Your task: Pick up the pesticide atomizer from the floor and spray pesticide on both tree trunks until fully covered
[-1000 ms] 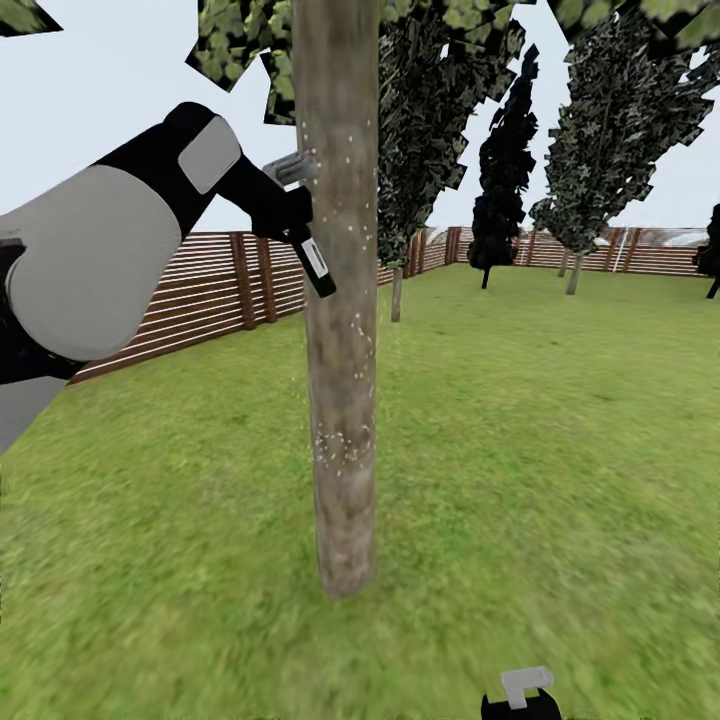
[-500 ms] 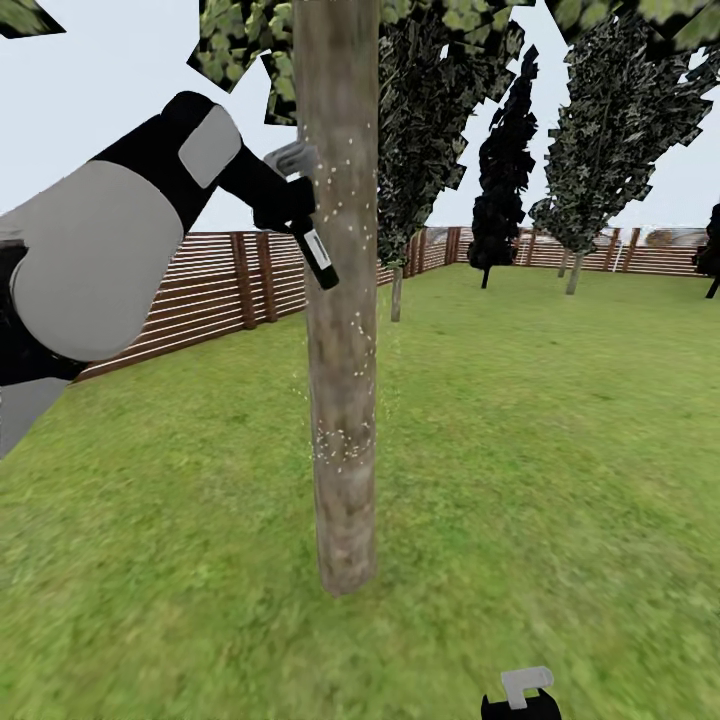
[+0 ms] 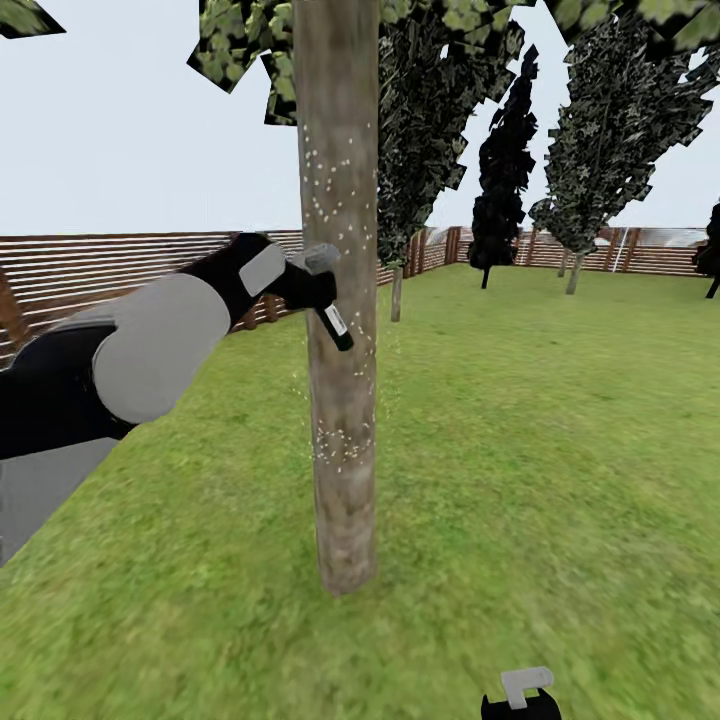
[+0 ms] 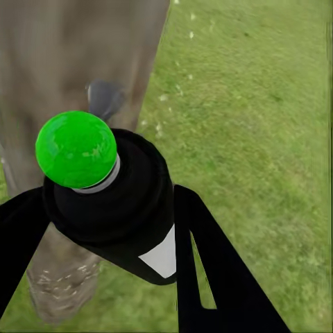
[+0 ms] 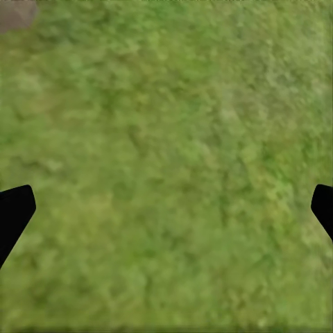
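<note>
Step in hand: we are spraying the first tree, holding the small dark bottle with the white label and bright green round cap, the pesticide atomizer (image 3: 326, 300), right against the thick upright grey-brown bark trunk (image 3: 340, 330), about halfway up its visible length.

Left gripper (image 3: 312, 287): we are keeping its black fingers (image 4: 208, 270) clamped on the atomizer's dark body; in the wrist view a bright green round cap (image 4: 76, 149) sits atop that body.

Right gripper (image 3: 520, 700): we are holding it low over the green grass lawn (image 3: 540, 420), fingers wide apart, gripping nothing.

Atomizer's look: tilted, green cap uppermost, dark base slanting down and away from the arm.

Pesticide (image 3: 335, 445): fine white specks are clustering in a band low on the trunk, with a looser scatter above the atomizer; bare bark is showing between these and near the foot.

Next move, as we judge it: we are needing to sweep the nozzle over the bare stretches, keeping it aimed at the bark, before heading to the second tree.

Surroundings: a brown horizontal-slat wooden fence (image 3: 150, 275) is ringing the lawn, with narrow dark cypress-like trees (image 3: 505, 170) inside it.
</note>
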